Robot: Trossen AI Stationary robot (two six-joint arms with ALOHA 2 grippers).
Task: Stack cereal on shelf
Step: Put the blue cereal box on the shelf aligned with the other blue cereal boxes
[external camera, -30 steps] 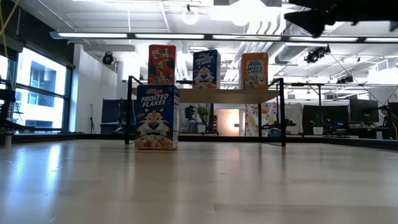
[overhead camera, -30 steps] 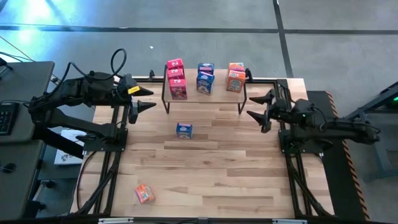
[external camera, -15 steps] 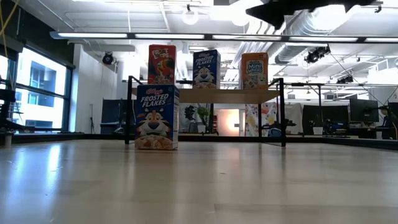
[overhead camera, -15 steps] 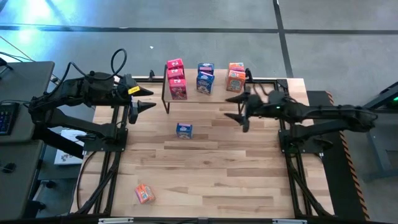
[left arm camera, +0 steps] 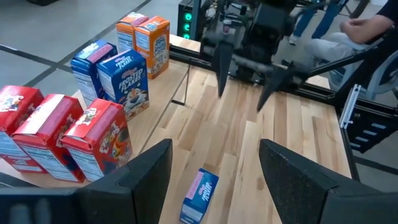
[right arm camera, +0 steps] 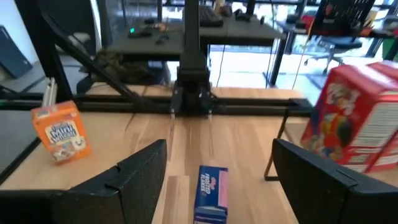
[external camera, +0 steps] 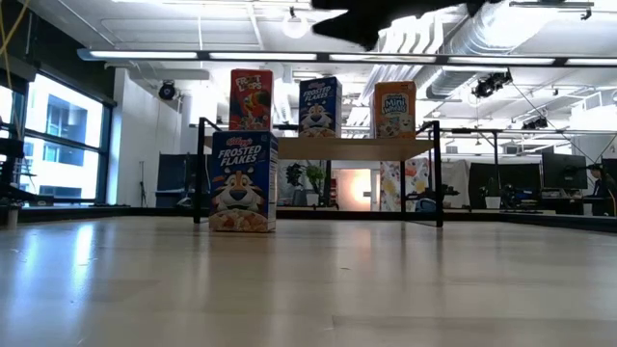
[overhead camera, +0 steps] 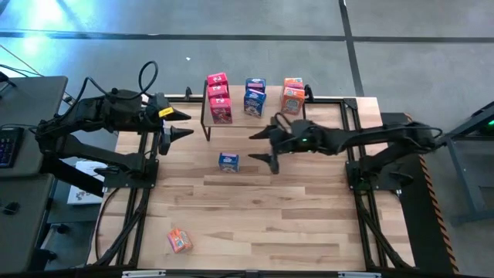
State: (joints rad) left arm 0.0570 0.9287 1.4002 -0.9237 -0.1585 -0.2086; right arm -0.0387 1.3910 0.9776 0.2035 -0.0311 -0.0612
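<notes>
The shelf (overhead camera: 272, 117) stands at the table's far edge and carries three red boxes (overhead camera: 218, 97), two blue boxes (overhead camera: 254, 96) and two orange boxes (overhead camera: 292, 95). One blue box (overhead camera: 228, 161) stands upright on the tabletop in front of the shelf, and it also shows as the blue box (right arm camera: 210, 185) in the right wrist view. A loose orange box (overhead camera: 179, 240) rests near the table's near left corner. My right gripper (overhead camera: 265, 147) hovers open, just right of the loose blue box and above it. My left gripper (overhead camera: 176, 123) waits open at the shelf's left.
Bare tabletop (overhead camera: 293, 208) spreads between the shelf and the near edge. The shelf's black legs (external camera: 200, 172) stand right behind the loose blue box (external camera: 243, 181). A person sits beyond the table's right side (left arm camera: 348, 37).
My right arm has reached out from the table's right edge toward the left, passing in front of the shelf and arriving beside the loose blue box. Its gripper has stayed open. No box has moved.
</notes>
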